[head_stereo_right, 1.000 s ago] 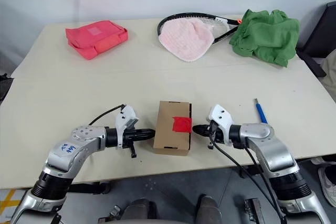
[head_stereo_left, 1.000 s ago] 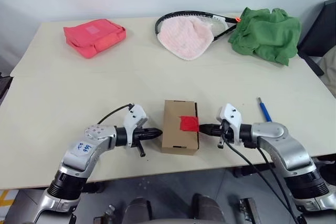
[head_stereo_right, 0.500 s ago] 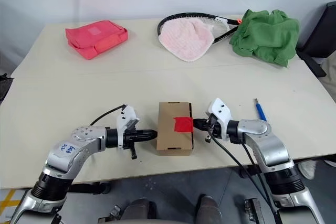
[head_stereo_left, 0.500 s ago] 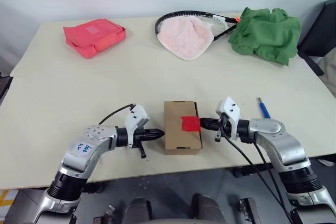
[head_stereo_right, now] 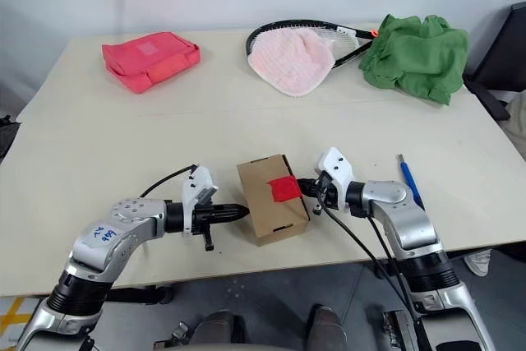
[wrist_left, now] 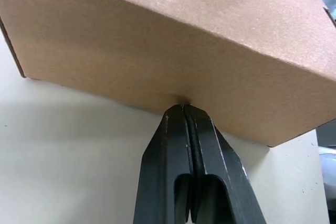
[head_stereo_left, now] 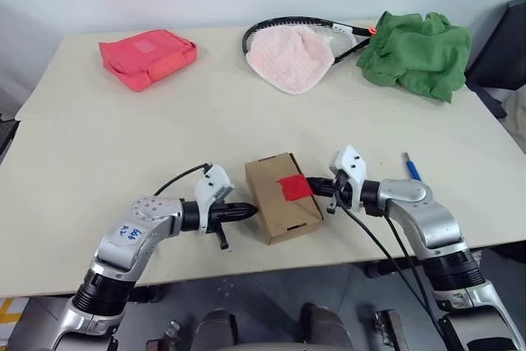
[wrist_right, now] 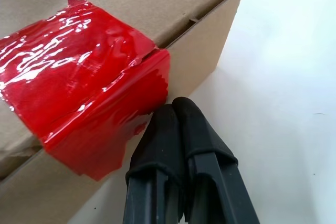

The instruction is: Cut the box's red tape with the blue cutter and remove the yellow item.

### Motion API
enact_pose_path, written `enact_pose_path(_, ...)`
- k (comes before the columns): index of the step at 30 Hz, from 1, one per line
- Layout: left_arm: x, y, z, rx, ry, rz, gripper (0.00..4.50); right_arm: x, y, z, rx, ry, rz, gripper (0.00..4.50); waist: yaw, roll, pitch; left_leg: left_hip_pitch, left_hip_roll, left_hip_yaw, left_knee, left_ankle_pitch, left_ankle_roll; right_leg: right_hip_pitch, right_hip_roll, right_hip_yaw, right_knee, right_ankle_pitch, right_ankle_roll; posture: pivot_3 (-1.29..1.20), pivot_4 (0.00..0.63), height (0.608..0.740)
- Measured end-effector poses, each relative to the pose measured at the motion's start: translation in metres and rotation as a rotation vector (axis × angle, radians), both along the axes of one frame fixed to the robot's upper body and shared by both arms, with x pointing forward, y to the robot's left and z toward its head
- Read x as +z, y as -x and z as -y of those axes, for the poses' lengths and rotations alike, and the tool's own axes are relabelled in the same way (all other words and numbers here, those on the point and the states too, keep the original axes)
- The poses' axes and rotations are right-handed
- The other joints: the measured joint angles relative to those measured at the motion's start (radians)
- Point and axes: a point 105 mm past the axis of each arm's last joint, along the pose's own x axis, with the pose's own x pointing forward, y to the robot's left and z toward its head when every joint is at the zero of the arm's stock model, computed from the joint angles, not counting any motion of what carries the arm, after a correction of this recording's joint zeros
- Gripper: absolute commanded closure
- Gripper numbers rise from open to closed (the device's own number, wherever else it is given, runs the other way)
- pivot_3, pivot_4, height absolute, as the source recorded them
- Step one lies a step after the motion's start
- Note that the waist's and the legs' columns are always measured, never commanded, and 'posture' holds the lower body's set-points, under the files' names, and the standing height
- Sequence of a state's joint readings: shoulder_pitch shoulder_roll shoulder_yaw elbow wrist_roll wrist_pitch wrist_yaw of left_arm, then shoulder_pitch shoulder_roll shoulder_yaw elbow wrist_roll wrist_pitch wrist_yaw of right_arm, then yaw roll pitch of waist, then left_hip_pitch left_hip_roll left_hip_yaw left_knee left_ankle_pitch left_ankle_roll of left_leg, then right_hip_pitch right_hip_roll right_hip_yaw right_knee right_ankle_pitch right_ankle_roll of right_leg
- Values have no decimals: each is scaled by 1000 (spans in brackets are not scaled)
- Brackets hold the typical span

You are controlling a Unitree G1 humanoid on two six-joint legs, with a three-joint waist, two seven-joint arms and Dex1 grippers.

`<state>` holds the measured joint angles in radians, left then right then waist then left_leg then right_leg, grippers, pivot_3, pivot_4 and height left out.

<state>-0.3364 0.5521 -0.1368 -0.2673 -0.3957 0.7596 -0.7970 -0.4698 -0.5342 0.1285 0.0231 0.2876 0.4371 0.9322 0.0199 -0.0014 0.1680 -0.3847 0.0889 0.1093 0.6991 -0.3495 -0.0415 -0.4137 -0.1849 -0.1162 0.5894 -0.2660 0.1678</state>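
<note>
- Box (head_stereo_left: 283, 207) sits near the front edge of the table (head_stereo_left: 99, 145), turned askew, with both closed grippers pressed against opposite sides.
- Left gripper (wrist_left: 182, 109) has its fingers clenched together, empty, tips touching the box's side wall.
- Right gripper (wrist_right: 173, 111) is likewise clenched on nothing, tips against the wall just below the lid seam, right beside the tape (wrist_right: 79, 90).
- Tape is whole, folded from the lid down over the side; no cut shows.
- Cutter (head_stereo_left: 412, 168) lies untouched on the table to the right of the right arm, apart from the box.
- Yellow item cannot be seen; presumably it is inside the sealed box.
- Step in hand, as I judge it: turning the box askew by nudging, before any cutting.
- Next move calls for the right gripper to back off, open, and pick up the cutter, while the left braces the box so the tape faces the blade.
</note>
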Motion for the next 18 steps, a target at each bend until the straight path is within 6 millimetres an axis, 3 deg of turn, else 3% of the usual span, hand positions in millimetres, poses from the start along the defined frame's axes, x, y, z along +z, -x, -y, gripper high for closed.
enact_pose_path(3, 1, -1, -2, 4, -6, 7, 4500, 1, -1, 0, -1, -1, 1, 4453, -5, 0, 0, -2, 0, -7, 0, 0, 0, 3, -1, -5, 0, 0, 0, 0, 150, 740)
enact_pose_path(9, 2, -2, -7, 12, -15, 19, 4500, 9, -5, 1, -22, -30, 25, 4453, -29, 1, 1, -6, -6, -45, -5, 6, -2, 22, -9, -40, 3, 0, 0, 0, 150, 740)
enact_pose_path(15, 6, -1, -25, -7, -75, 29, 4500, 24, -1, 15, -41, -39, 47, 4453, -20, 2, 1, -4, -5, -37, -7, 7, -5, 17, -9, -40, 1, -1, -2, 0, 150, 740)
enact_pose_path(18, 20, 2, -48, -35, -110, 44, 4500, 33, 12, 40, -73, 31, 24, 4453, -13, 3, 2, -4, -5, -35, -7, 7, -5, 16, -9, -38, 0, -2, -2, 0, 150, 740)
